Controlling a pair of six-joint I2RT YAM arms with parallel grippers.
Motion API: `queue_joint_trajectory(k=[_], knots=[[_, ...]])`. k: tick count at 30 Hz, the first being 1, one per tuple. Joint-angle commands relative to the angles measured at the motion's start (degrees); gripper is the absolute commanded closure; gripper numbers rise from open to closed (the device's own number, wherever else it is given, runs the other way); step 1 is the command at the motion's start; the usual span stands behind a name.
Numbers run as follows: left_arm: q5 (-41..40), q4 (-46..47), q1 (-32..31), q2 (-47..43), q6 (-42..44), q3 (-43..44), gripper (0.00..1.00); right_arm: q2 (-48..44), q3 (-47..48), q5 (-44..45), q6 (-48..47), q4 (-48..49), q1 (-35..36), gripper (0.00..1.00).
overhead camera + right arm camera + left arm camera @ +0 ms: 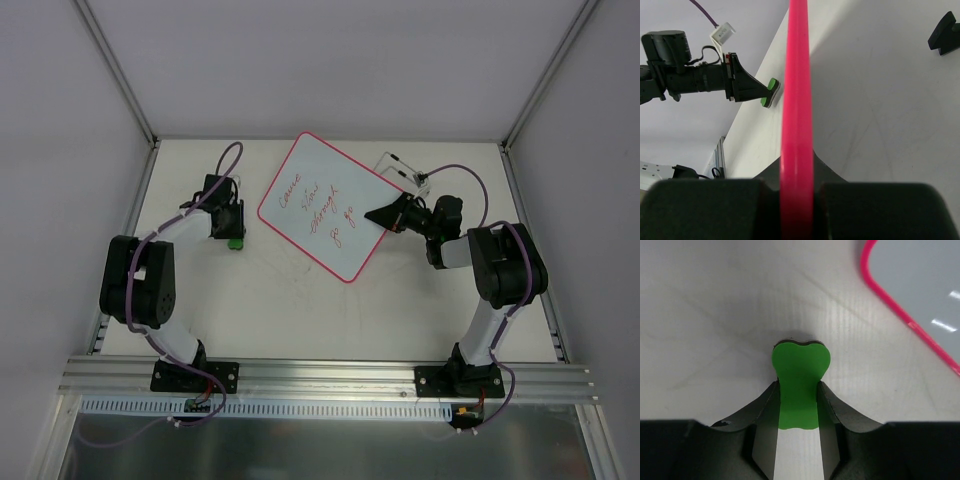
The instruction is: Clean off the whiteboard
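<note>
**Left gripper (799,410) on eraser (800,375), right gripper (797,200) on board rim**

Closest to the left wrist cam are the left gripper's two black fingers (762,415). They are pinched narrow on the waist of the green eraser. Its rounded end sticks out past the tips, close to the table (715,315).

Right gripper is likewise closed tight, w/ the pink-red frame (797,100) of the whiteboard (322,207) running straight btwn its fingers. It grips the board's right-hand edge, toward the right corner.

The whiteboard sits mid-table, turned diagonal, one corner toward the back wall, writing side up. Whether the gripped edge is lifted or lies flat I can't tell from these views. Several short lines of red handwriting (318,205) cover the board's middle.

The eraser is off the whiteboard's left edge, near but not touching. The frame crosses the upper right of the left wrist cam.

Count: 1 whiteboard, 1 eraser, 2 arms, 2 grippers, both occupied. 1 black foot (944,32) shows right of the frame in the right wrist cam.
</note>
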Motion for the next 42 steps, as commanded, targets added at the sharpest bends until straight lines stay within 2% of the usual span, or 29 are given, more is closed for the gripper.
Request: queue_joint_trajectory(k=[1,6,13,17,25,29,33,42], knots=[[1.6,0.6,-2.0,-4.1,-0.4,5.7,0.91,-2.2,0.9,-0.2,-1.6,6.5,0.3,1.00],[3.8,1.6,-5.9,-2.1,-1.9,13.8,0.92,-2.3,0.8,-0.3,-1.8,6.5,0.4,1.00],[4.9,7.9,-8.7,7.2,-4.8,23.0,0.95,-2.2,0.7,-0.7,-2.0,6.1,0.5,1.00],[5.3,11.3,-11.3,11.1,-0.7,26.7,0.95,-2.0,1.0,-1.0,-1.9,5.7,0.5,1.00],[7.1,16.9,-13.3,18.0,0.7,31.7,0.95,-2.4,1.4,-0.9,-2.1,4.5,1.3,1.00],[6.4,17.4,-13.5,20.4,-0.9,31.2,0.96,-2.6,1.1,-0.8,-2.5,3.9,1.7,1.00],[3.7,17.5,-13.6,20.1,-3.6,26.5,1.00,-2.9,0.7,-0.8,-2.6,3.9,1.8,1.00],[-4.5,17.9,-13.2,14.2,-12.0,10.5,1.00,-2.9,0.2,-1.4,-3.0,3.9,1.9,1.00]])
